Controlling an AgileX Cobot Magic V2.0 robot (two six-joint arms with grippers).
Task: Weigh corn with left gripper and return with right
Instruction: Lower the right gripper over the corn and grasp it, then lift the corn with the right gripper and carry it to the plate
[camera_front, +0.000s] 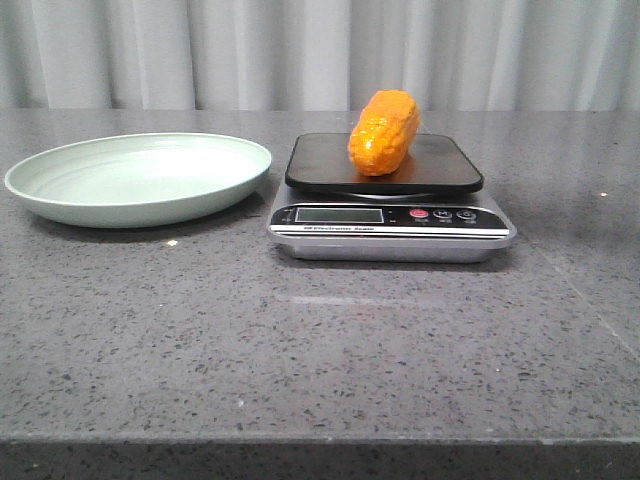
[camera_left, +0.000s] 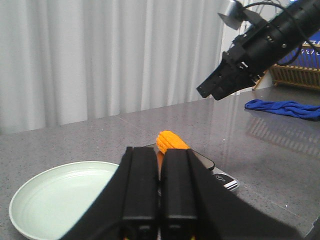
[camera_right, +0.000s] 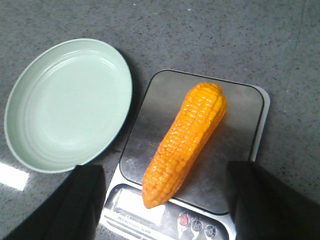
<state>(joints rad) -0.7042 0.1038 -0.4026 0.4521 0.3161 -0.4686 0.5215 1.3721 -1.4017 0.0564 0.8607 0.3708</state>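
Corn (camera_front: 383, 132): lies on the scale (camera_front: 390, 200) platform, untouched, its tip overhanging the display edge.
Plate (camera_front: 140, 178): empty, just beside the scale's left edge.
Left gripper (camera_left: 158, 195): fingers pressed together, holding nothing, withdrawn.
Right gripper (camera_right: 165, 205): fingers spread wide above the corn.
Progress: weighing placement done; return by right gripper not yet done.
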